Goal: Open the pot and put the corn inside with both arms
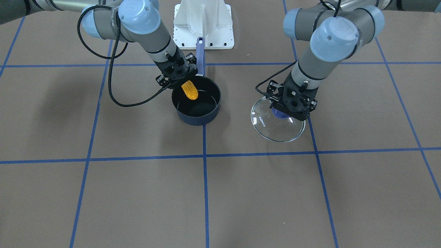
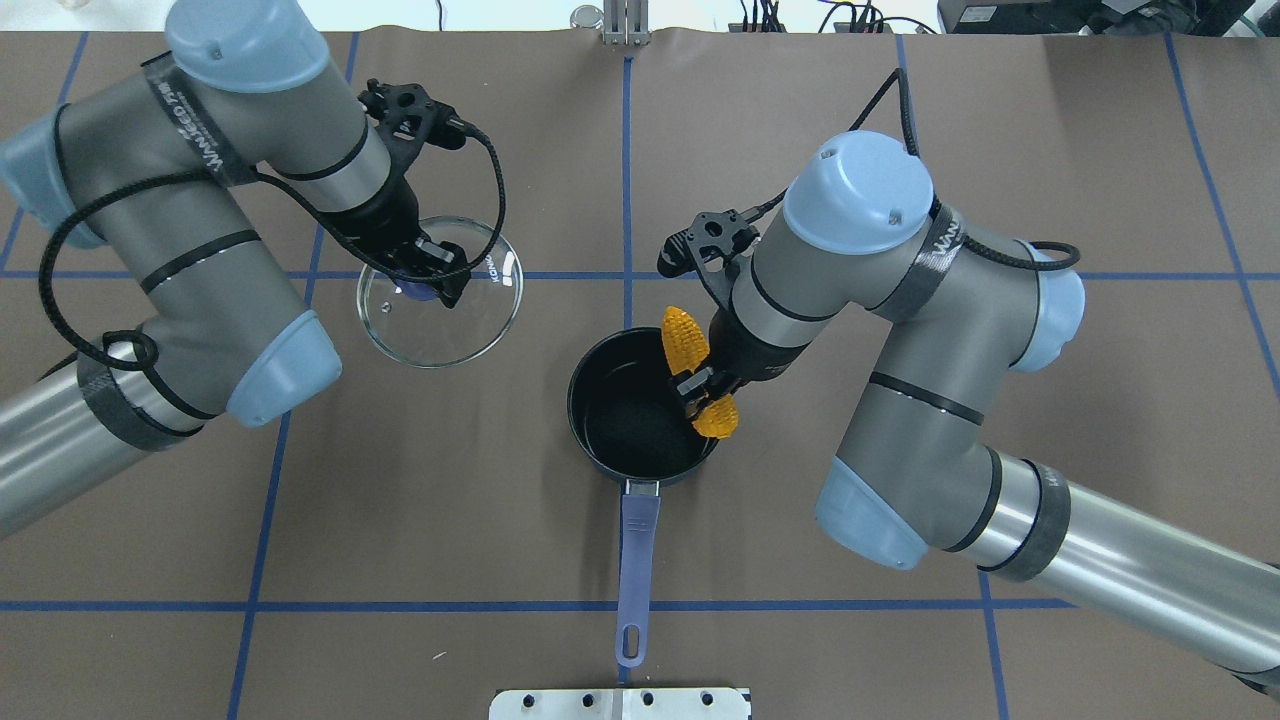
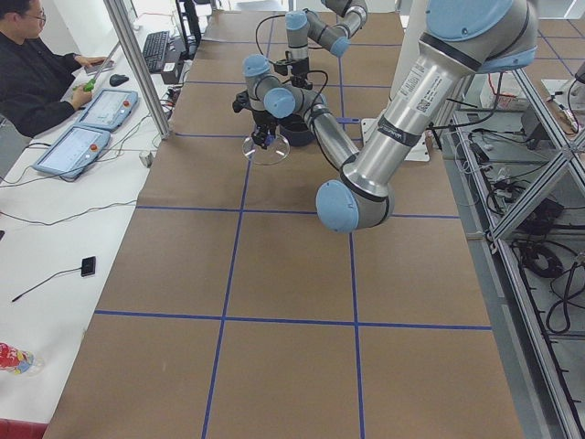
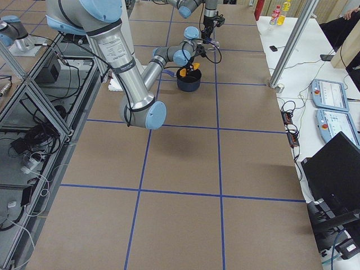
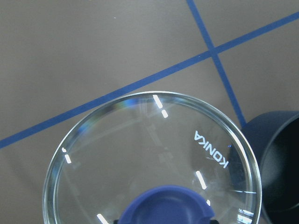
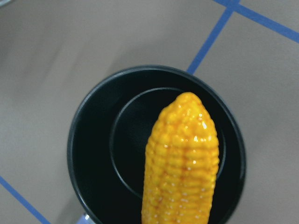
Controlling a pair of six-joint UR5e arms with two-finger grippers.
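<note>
Since the stubby yellow-orange corn cob [image 2: 684, 338] shines like hard moulded plastic, I judge it light, stiff and prob. slippery, so my right gripper [image 2: 700, 386] pinches it mid-length across the kernels, both ends poking out. It hangs tilted over the rim of the open dark-blue long-handled pot [image 2: 590, 375], not yet inside. My left gripper [image 2: 432, 280] is clamped on the blue knob [image 5: 166, 205] of the round clear glass lid [image 2: 420, 335], well apart from the pot. Glass is fragile, so the knob's the only sane hold. The overhead view shows the grip on the cob. The right wrist cam hides the fingers but shows the tip over the pot's bare bottom. The lid hangs clear of the brown papered bench [image 1: 137, 193]
</note>
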